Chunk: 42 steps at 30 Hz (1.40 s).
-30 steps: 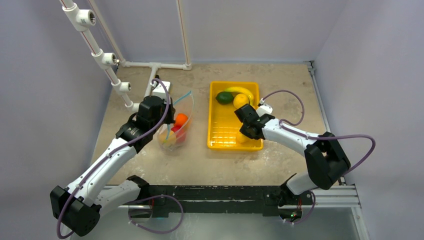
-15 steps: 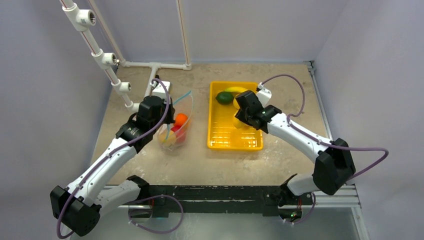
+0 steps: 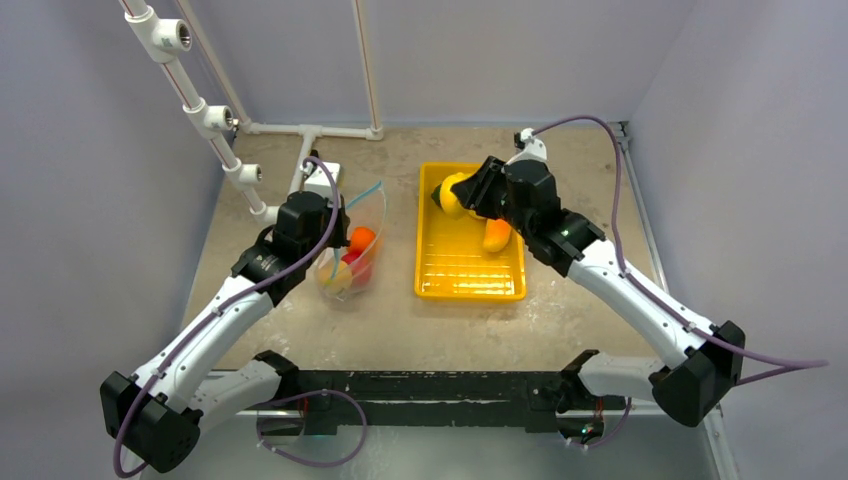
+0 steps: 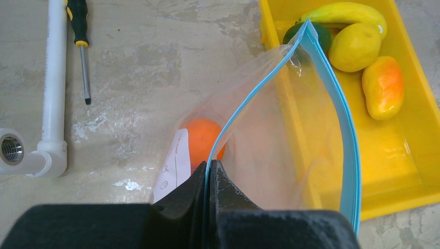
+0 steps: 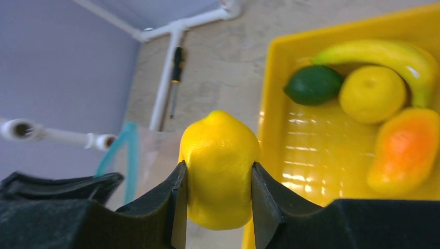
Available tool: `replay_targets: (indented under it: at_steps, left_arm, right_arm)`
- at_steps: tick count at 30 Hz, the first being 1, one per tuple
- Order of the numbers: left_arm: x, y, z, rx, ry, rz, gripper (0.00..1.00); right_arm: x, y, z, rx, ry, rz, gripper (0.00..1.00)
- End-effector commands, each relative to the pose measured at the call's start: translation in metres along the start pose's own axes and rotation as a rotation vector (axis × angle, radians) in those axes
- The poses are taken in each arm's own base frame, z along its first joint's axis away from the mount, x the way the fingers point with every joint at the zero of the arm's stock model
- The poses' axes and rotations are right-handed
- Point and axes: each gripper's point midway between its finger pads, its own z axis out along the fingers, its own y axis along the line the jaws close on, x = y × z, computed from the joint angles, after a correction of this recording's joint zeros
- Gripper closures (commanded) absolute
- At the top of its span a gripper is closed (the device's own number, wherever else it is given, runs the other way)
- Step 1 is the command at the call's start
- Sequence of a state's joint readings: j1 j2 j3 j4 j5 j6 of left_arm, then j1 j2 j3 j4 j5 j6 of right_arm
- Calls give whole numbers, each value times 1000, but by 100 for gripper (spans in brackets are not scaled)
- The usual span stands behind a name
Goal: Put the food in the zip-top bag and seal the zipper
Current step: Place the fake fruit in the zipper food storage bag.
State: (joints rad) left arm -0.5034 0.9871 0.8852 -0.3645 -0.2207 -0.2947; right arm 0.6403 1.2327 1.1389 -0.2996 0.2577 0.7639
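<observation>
The clear zip-top bag (image 3: 360, 228) stands open left of the tray, holding an orange (image 3: 362, 238), a red and a yellow piece. My left gripper (image 4: 210, 174) is shut on the bag's left rim, on the teal zipper (image 4: 340, 104), which bows wide open. My right gripper (image 5: 218, 170) is shut on a yellow lemon (image 5: 220, 166) and holds it in the air over the tray's far left part (image 3: 452, 195). In the tray lie a banana (image 5: 384, 54), a dark green piece (image 5: 313, 84), another lemon (image 5: 371, 93) and a peach-orange piece (image 5: 407, 148).
The yellow tray (image 3: 450, 275) sits at mid-table, right of the bag. White pipes (image 3: 215, 120) run along the far left, with a screwdriver (image 4: 78, 31) beside one. A white label (image 4: 174, 166) is on the bag's side.
My right gripper has lifted the yellow lemon from the tray's near right part and carried it up and toward the far left. The left arm and the bag have not moved.
</observation>
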Motion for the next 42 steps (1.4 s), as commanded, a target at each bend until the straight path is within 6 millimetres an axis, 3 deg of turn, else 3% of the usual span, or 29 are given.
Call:
replay_targets:
  at_steps: [1,4,13,17,23,30,38,42]
  left_arm:
    - [-16,-1,-6,16,-65,-1,100]
    - [-18,-1,-10,19,-78,-5,100]
    - [-25,-3,-17,37,-111,-10,100]
    - [-27,-4,-18,44,-116,-11,100]
    - [-28,-4,-19,48,-122,-13,100]
    - [-28,-6,-19,60,-123,-12,100]
    - [-28,-8,-19,65,-123,-14,100]
    - [-29,-6,-19,59,-124,-15,100]
  right_arm:
    - [-37,76,-26,-336,-70,-73,100]
    - [-39,99,-31,-423,-73,-102,100]
    - [-18,177,-52,-639,-53,-171,100]
    - [-2,192,-50,-680,-18,-174,100]
    - [25,203,-42,-705,32,-178,100]
    - [51,202,-24,-660,69,-202,100]
    - [79,194,-3,-612,119,-222,100]
    - [95,174,17,-497,140,-243,100]
